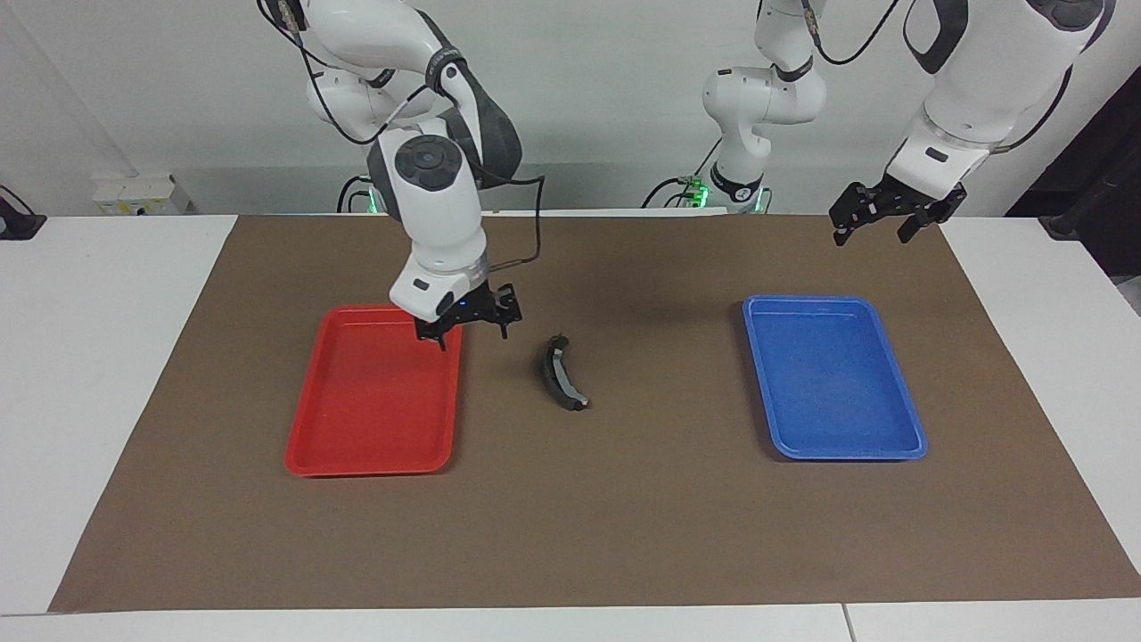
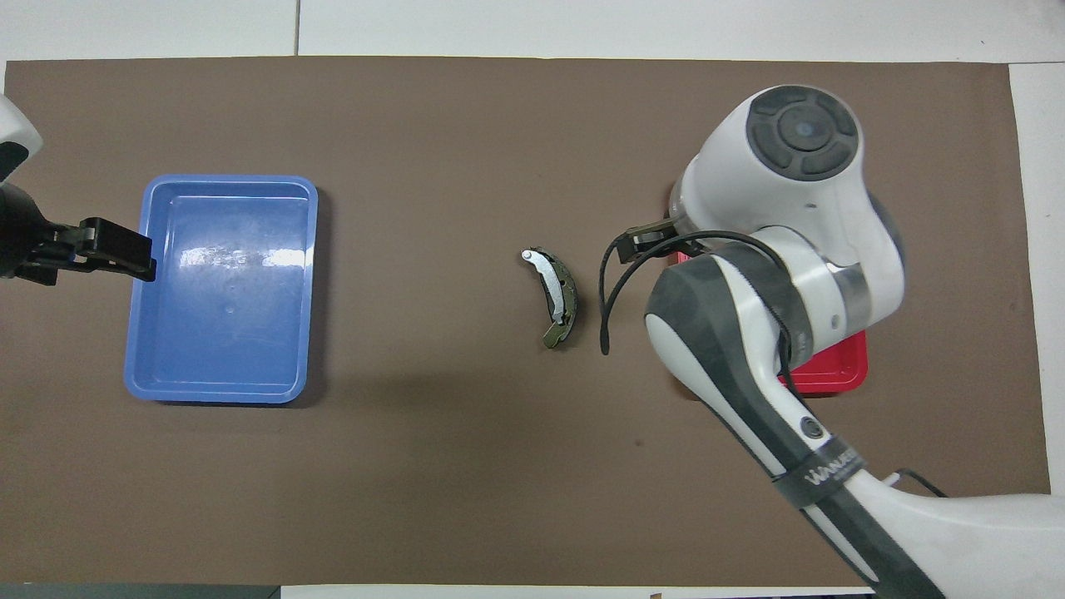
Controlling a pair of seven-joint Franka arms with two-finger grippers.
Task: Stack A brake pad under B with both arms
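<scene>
Brown mat [image 1: 624, 517] covers the table. Right arm bends down, its open, empty gripper [image 1: 470, 323] over the red tray [image 1: 374, 446]. Left arm waits raised, gripper [image 1: 878, 217] open. B [image 1: 560, 374] lies on the mat between red and blue trays [image 1: 838, 437].

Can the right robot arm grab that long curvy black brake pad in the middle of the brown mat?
Probably yes. The long curved black brake pad lies alone on the brown mat, nothing around it. The right gripper hangs open over the red plastic tray beside it, so the way looks free.
</scene>
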